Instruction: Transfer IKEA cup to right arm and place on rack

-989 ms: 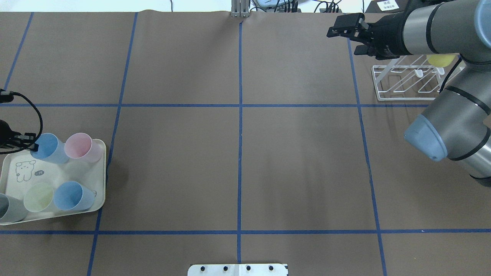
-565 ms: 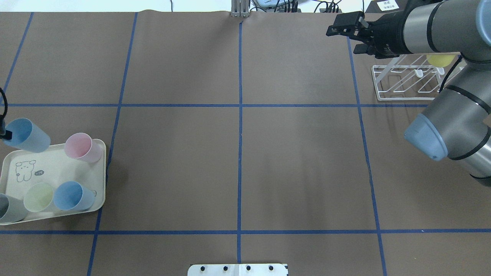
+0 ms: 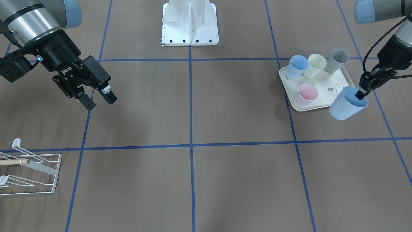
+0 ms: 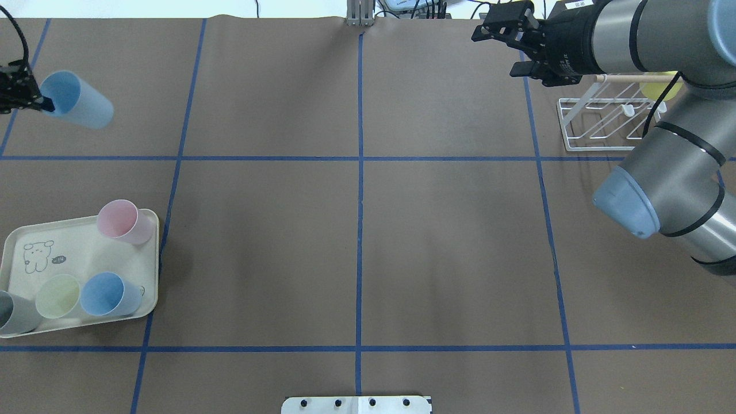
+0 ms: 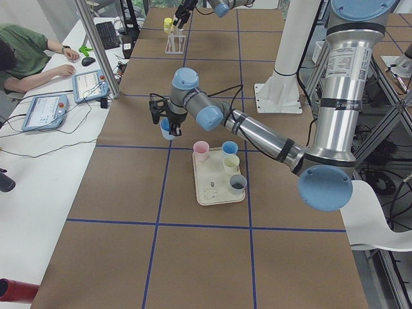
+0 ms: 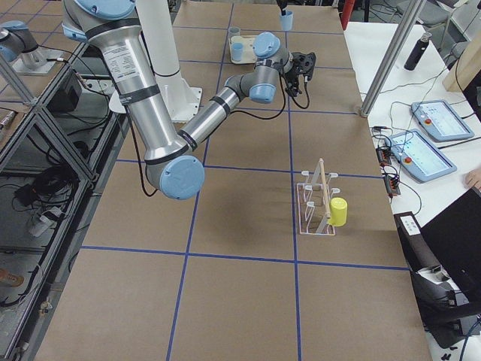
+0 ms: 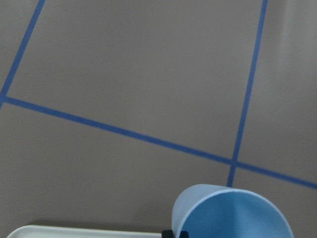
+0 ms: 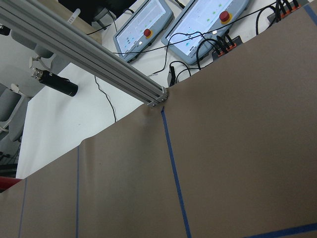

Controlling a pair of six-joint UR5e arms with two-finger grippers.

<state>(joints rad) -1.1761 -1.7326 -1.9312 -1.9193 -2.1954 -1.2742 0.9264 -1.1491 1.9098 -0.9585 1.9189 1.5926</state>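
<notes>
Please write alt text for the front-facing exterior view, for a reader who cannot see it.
The left gripper pinches a tilted blue cup by its rim, beside a tray holding four more cups, on the view's right. On the view's left, the right gripper hangs open above the table, with the rack at the bottom corner.

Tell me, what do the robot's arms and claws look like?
The left arm and right arm are silver-grey tubes with pale blue joint caps and black bands. The right gripper is chunky and black, with two fingers and small white lettering. The left gripper is black too; a black cable loops along its wrist.
</notes>
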